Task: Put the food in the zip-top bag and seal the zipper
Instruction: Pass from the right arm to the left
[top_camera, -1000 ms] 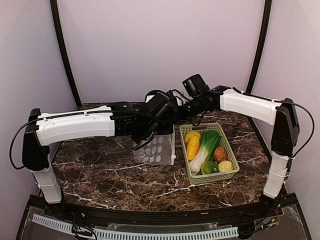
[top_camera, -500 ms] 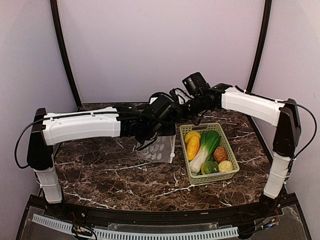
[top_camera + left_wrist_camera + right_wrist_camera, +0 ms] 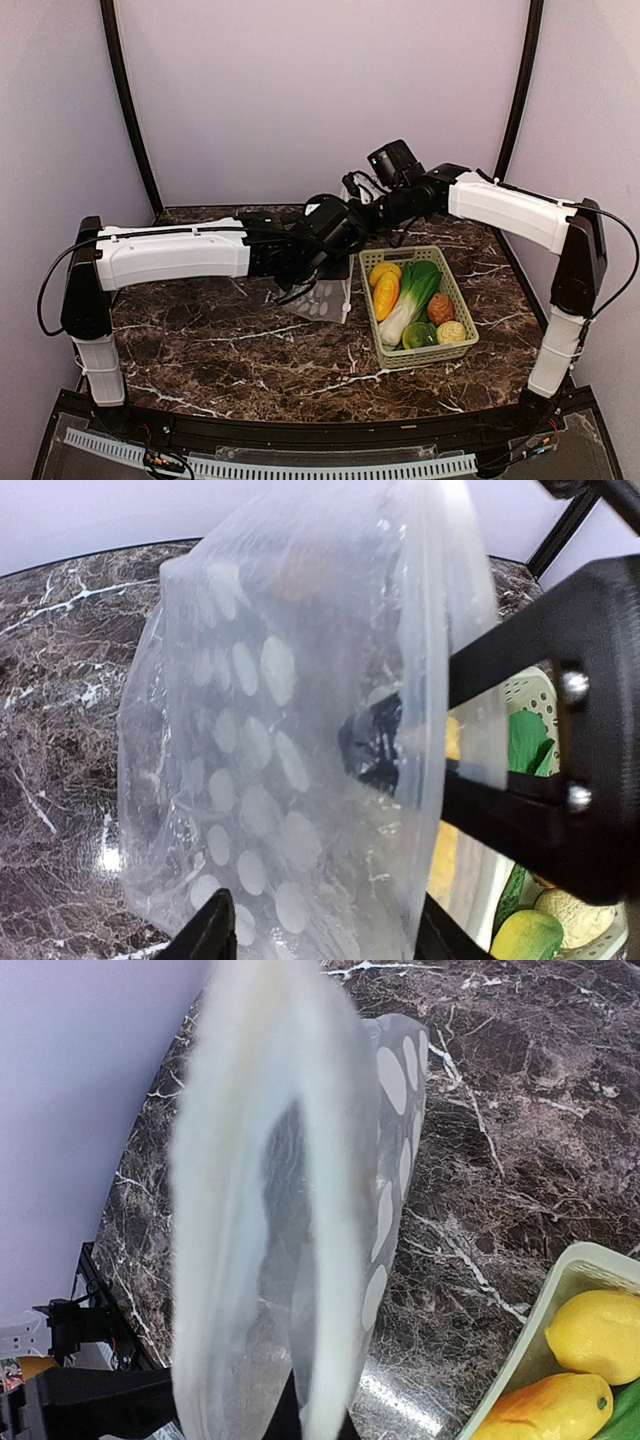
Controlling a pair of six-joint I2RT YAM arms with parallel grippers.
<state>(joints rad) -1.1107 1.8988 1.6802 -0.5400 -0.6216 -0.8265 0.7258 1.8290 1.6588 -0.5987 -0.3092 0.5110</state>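
Your zip-top bag [image 3: 322,298] is up off the flat, hanging roughly upright over the middle of the dark marble tabletop [image 3: 200,340], nearer its far edge than its near one and just left of the light green basket [image 3: 428,357]. It is a clear, crinkled film with rows of white dots on one face. In the left wrist view it billows into a rounded pouch and the marble shows through it. Its lower end looks to rest on the tabletop, though from above you cannot be sure it touches. Your right gripper [image 3: 380,745] is pinched tight on the bag's upper edge, showing as a dark shape through the plastic. In its own camera the film rises straight up from the fingers as a pale, blurred band, too soft to pick out the zipper. Your left gripper [image 3: 322,935] has its jaws standing wide, one fingertip on each side of the bag's lower bulge, the film spanning the gap between them. All the food is in the basket toward the right edge of the tabletop: yellow lemon-like pieces [image 3: 385,272] at the far left corner, the long white-green leek [image 3: 410,300] lying diagonally, the brown fruit [image 3: 440,308] beside it, and the green round fruit [image 3: 418,335] and the pale bumpy one [image 3: 452,332] at the near end.
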